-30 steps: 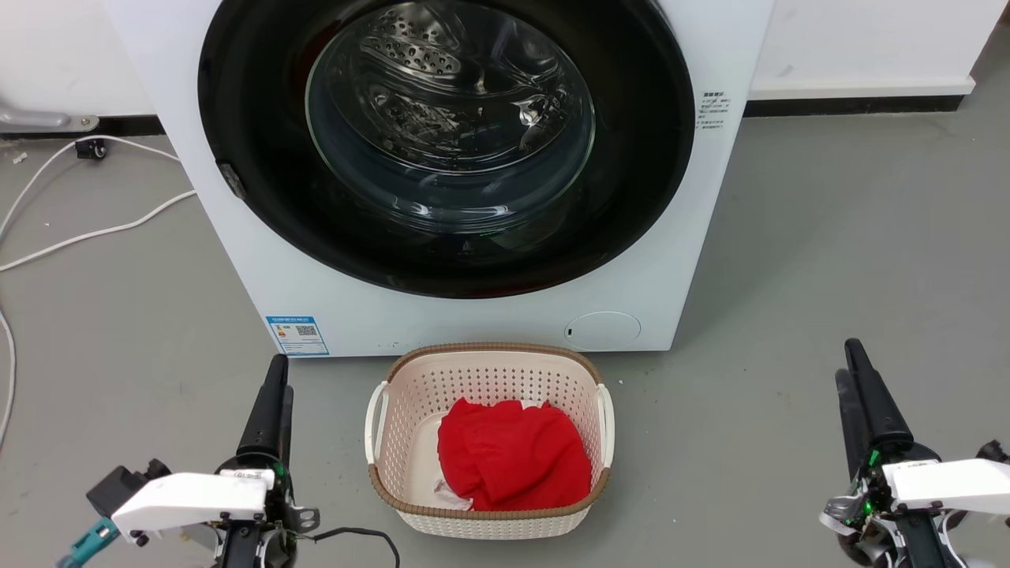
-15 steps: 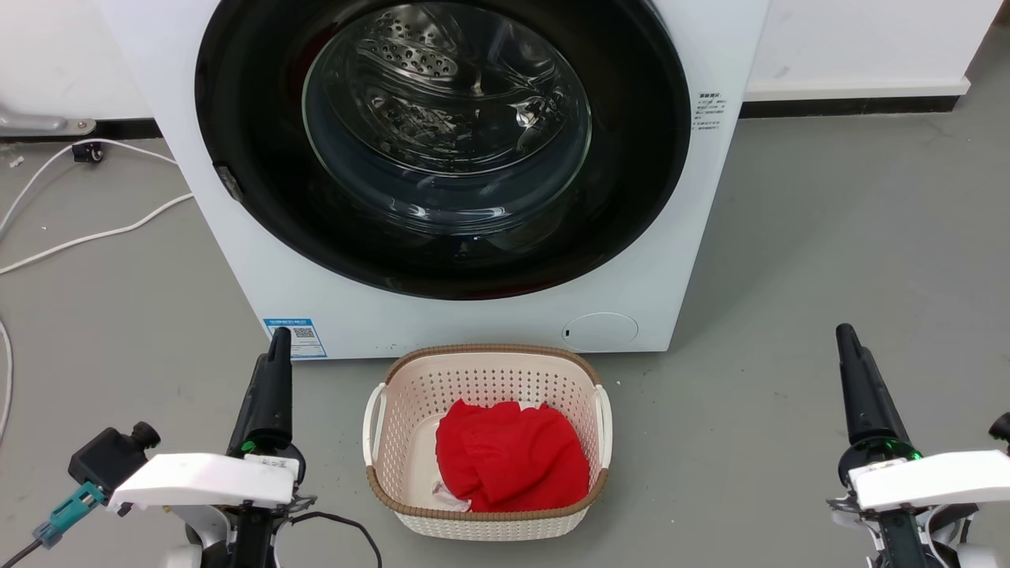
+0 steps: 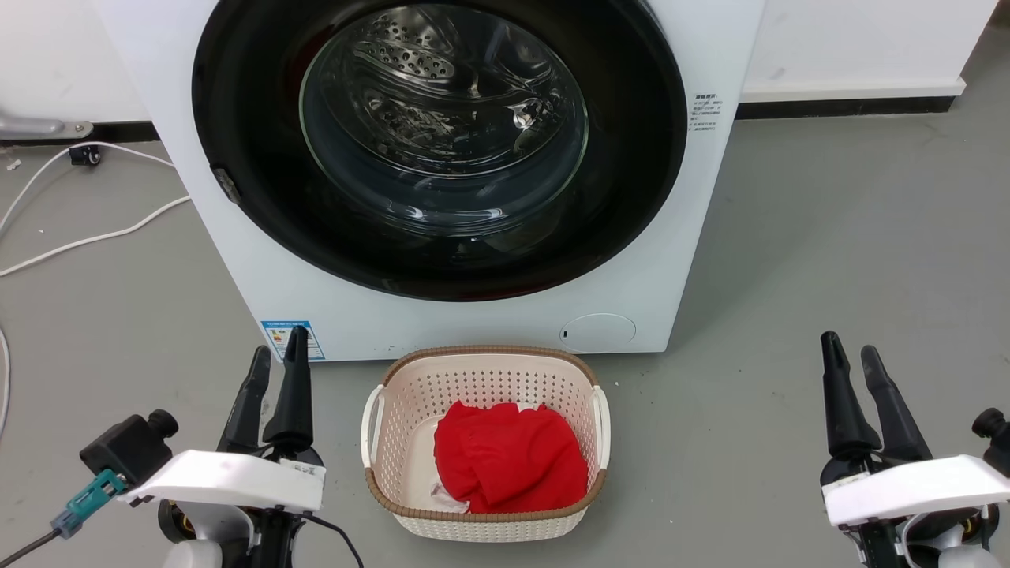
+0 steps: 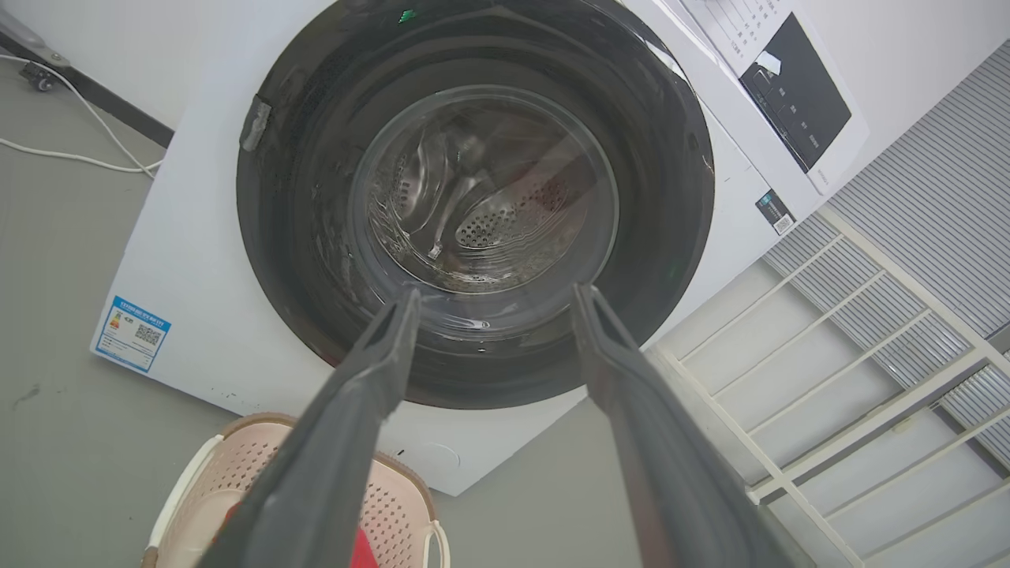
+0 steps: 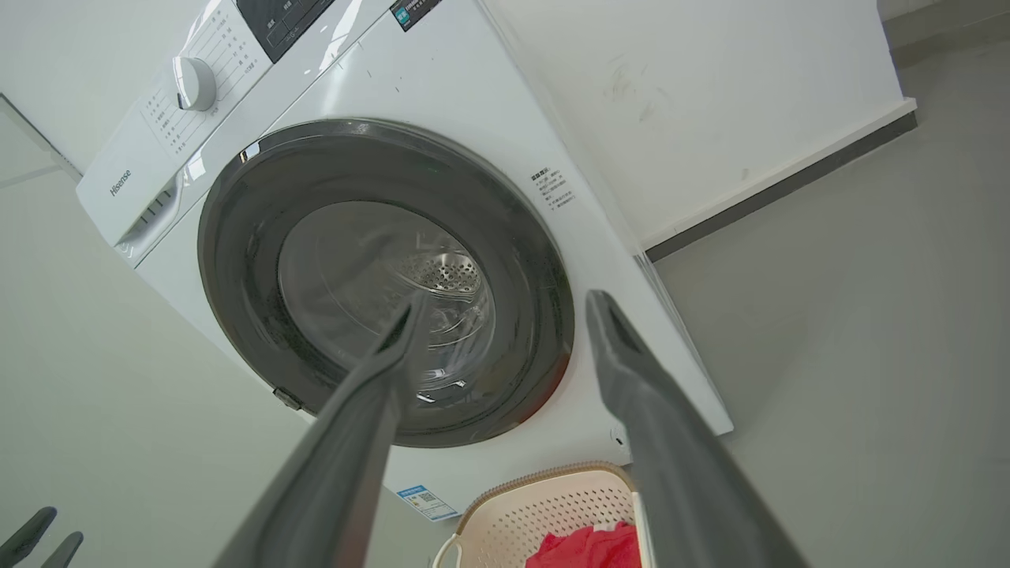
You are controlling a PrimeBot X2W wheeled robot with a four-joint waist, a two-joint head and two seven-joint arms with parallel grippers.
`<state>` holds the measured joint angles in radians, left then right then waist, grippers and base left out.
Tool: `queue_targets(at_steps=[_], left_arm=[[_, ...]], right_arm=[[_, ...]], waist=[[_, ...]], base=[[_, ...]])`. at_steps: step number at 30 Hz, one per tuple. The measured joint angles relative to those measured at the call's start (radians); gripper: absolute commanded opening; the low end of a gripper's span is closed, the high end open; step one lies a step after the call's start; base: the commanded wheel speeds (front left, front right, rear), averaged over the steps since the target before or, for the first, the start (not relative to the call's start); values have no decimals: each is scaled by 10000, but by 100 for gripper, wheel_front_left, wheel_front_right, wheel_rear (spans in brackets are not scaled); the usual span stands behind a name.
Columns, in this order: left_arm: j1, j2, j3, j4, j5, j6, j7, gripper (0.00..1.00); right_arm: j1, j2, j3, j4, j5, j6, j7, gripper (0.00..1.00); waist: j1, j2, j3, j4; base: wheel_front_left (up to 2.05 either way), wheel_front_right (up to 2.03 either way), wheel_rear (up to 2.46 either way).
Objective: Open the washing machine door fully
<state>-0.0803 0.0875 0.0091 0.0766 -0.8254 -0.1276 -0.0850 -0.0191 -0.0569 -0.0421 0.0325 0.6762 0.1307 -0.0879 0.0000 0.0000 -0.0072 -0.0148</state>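
Standing low at the left of the head view: left gripper [image 3: 278,343], its two dark fingers spread wide apart, holding nothing, touching nothing. In the left wrist view, fingers spread and aimed at the door glass, well short of it.
Right gripper [image 3: 847,345], low right: fingers likewise apart, empty, above grey floor [image 3: 828,237].
Washing machine door [image 3: 631,158]: round, glossy black, clear bowl window at centre, apparently shut flush against the washing machine [image 3: 237,260].
Blue label [image 3: 278,333], low on the machine front, just behind the left fingertips.
Cream perforated basket [image 3: 481,351], just before the machine, between the two grippers; red cloth [image 3: 513,461] inside.
White cable [image 3: 95,233] on the floor, far left.
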Motion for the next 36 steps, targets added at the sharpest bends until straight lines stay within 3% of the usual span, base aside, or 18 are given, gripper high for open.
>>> queue_targets(at_steps=[14, 36], left_arm=[[89, 59, -173, 336, 2100, 59, -418, 100], [89, 211, -399, 575, 4464, 174, -949, 100]], right_arm=[[103, 10, 82, 77, -2201, 0, -82, 100], [244, 19, -12, 186, -4566, 2, 2, 100]], waist=[[0, 0, -39, -15], [0, 0, -58, 3]], base=[[0, 0, 0], [0, 0, 0]])
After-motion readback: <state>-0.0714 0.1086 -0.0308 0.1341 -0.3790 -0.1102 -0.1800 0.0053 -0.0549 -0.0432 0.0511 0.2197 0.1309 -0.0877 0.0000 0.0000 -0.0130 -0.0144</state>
